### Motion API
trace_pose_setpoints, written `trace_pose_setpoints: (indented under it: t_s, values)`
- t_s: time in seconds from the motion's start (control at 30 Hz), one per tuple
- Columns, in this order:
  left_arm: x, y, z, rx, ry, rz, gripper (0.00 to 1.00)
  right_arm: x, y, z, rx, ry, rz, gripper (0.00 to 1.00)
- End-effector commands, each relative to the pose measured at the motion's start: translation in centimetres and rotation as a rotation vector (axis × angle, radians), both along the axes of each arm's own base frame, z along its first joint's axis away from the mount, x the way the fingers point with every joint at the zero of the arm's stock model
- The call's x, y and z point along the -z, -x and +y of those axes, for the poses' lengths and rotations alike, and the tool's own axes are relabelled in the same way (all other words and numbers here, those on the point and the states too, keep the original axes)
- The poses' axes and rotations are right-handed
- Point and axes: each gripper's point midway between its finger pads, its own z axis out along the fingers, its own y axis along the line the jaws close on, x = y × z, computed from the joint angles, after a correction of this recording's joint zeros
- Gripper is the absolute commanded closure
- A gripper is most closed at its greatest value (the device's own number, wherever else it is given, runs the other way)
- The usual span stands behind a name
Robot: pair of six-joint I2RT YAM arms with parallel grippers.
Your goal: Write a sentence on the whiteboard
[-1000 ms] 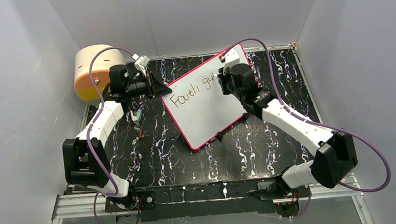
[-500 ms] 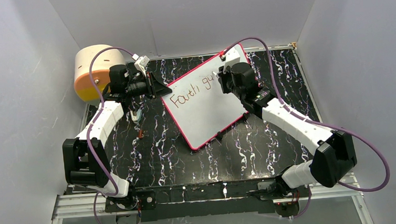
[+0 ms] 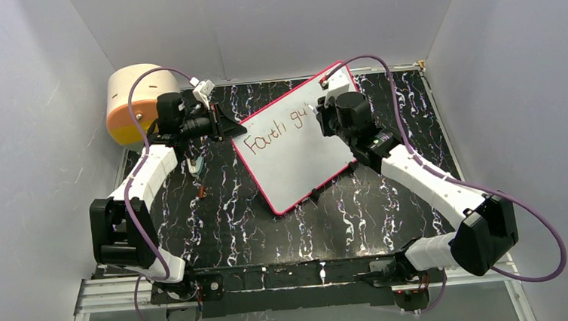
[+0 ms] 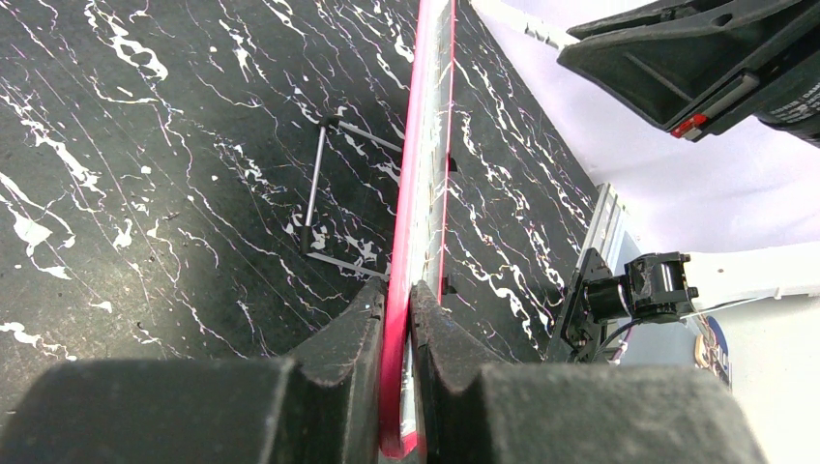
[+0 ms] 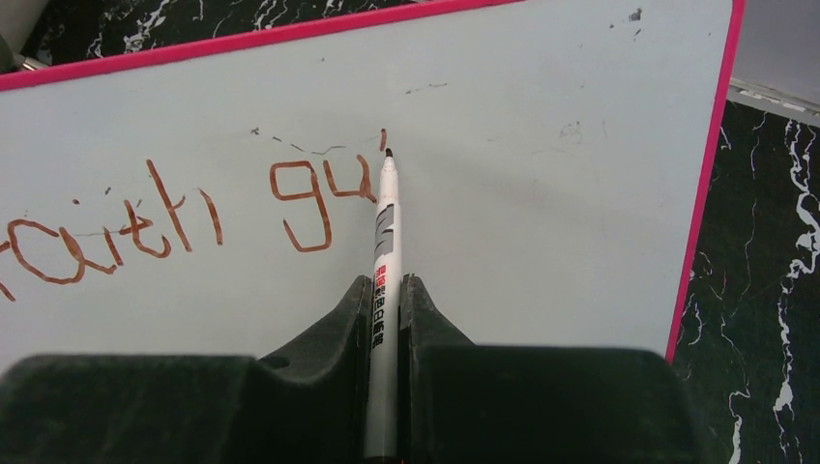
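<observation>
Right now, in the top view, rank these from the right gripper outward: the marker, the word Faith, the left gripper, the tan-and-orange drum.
1. marker: clamped in the right gripper, tip at the board.
2. word Faith: on the whiteboard, to that gripper's left.
3. left gripper: shut on the whiteboard's left edge.
4. drum: far left corner, beyond the left gripper.

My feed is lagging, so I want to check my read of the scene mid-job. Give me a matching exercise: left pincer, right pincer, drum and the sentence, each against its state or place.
Things:
1. left pincer
2. right pincer
3. drum
4. sentence

States or places:
A. shut on the marker
B. far left, beyond the left arm
C. brownish-red, unfinished, reads about "Faith gu"
D. shut on the pink edge of the whiteboard

Pairs: 1-D; 2-A; 3-B; 4-C
</observation>
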Motion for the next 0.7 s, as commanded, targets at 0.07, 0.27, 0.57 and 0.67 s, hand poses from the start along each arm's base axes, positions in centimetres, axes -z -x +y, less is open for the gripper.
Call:
trace_pose_setpoints:
  t_s: [0.07, 0.27, 0.57, 0.67]
  values:
    - [3.62, 0.14, 0.04, -0.03, -0.08, 0.089, 1.0, -0.54, 0.17, -0.44, 0.013, -0.013, -0.009, 1.0]
    - [3.62, 0.14, 0.04, -0.03, -0.08, 0.088, 1.0, -0.59, -0.04, -0.18, 0.008, -0.018, -0.011, 1.0]
    - [3.61, 0.16, 0.03, -0.028, -0.08, 0.088, 1.0, -0.93, -0.53, 0.3, 0.0, -0.029, -0.021, 1.0]
    - [3.59, 0.15, 0.03, -0.028, -0.08, 0.086, 1.0, -1.1, -0.63, 0.4, 0.0, -0.035, -0.027, 1.0]
